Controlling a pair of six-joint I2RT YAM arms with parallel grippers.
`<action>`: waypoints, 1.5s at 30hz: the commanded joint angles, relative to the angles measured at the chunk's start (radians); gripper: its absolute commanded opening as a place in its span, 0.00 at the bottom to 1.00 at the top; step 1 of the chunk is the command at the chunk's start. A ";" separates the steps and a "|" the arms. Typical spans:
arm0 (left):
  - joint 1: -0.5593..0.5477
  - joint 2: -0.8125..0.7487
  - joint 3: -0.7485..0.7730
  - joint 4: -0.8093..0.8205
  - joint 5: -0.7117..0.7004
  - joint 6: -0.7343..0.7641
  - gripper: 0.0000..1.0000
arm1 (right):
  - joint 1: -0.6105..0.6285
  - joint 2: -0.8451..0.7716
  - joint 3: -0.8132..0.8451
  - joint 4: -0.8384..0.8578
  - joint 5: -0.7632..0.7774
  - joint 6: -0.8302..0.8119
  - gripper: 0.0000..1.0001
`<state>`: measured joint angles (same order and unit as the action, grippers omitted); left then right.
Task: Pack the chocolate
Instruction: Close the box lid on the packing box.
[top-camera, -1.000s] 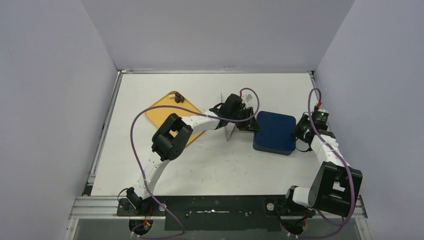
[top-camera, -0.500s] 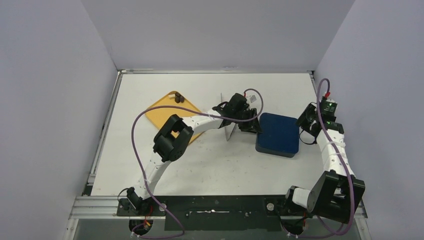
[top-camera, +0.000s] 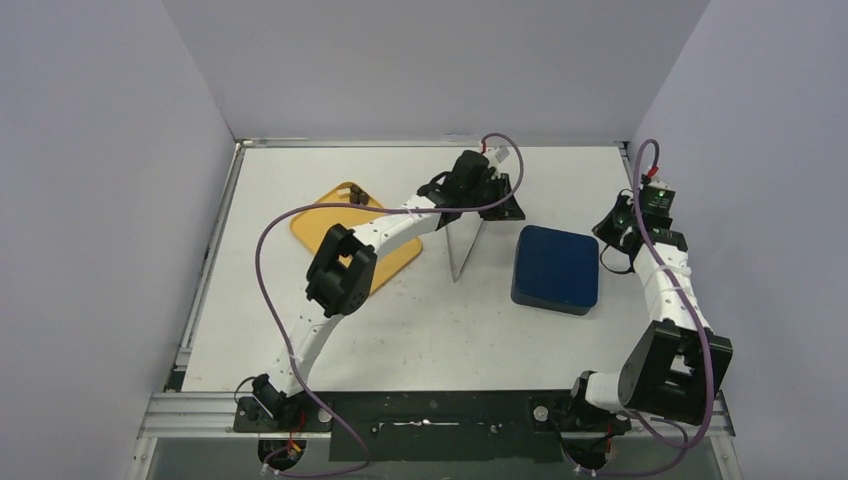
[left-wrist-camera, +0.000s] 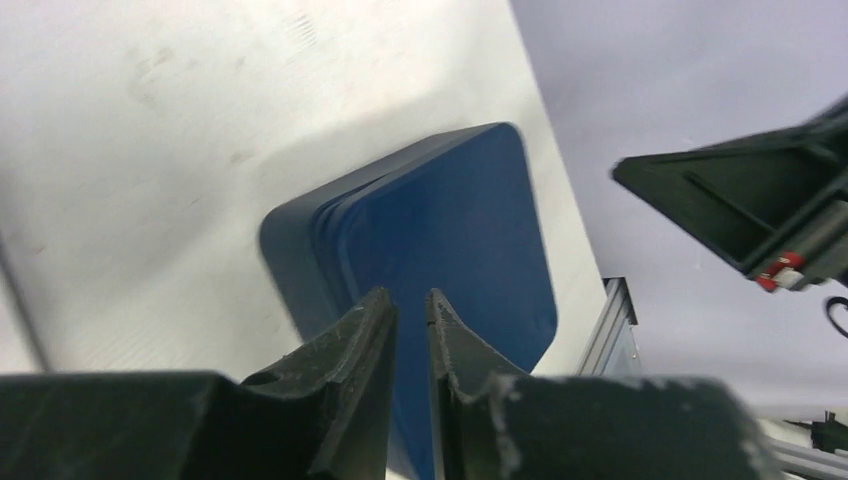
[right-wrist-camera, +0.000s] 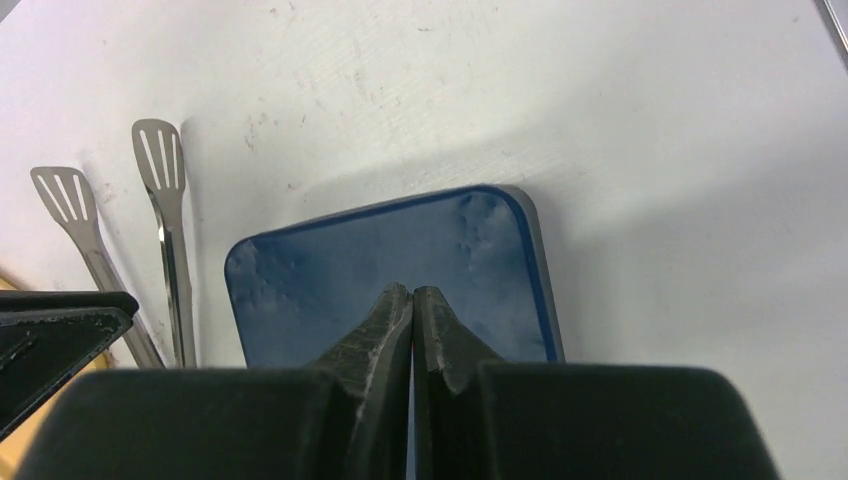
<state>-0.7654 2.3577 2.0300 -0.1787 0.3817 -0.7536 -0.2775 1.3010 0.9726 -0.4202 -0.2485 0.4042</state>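
Nearest the bases sat the blue box (top-camera: 555, 268) with its lid on, so nothing could go in until it was opened. Just beside it the metal tongs (top-camera: 463, 248) lay on the table (top-camera: 400, 330), between the box and the yellow tray (top-camera: 320, 232). The right gripper (top-camera: 625, 230) hung at the box's right edge, clenched on nothing. Farther off, 2 or 3 dark pieces of chocolate (top-camera: 356, 195) sat at the tray's far corner. Farthest, the left gripper (top-camera: 492, 192) was pinched almost shut and empty, raised beyond the tongs. To do this well, I judged, 1 gripper should spread its jaws first, then take the lid squarely. The left arm (top-camera: 400, 232) crossed above the tray and hid part of it
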 joint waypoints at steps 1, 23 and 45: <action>-0.038 0.104 0.143 0.070 0.053 0.005 0.14 | 0.006 0.047 0.057 0.086 -0.019 0.004 0.00; -0.012 0.168 0.178 -0.012 -0.003 0.062 0.22 | 0.032 0.192 0.095 0.113 -0.007 -0.030 0.02; -0.027 0.153 0.206 -0.178 -0.017 0.093 0.47 | 0.009 0.255 0.119 0.075 0.026 -0.012 0.42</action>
<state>-0.7883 2.5317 2.2635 -0.2657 0.3664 -0.6529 -0.2687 1.5818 1.0580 -0.3412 -0.2451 0.3813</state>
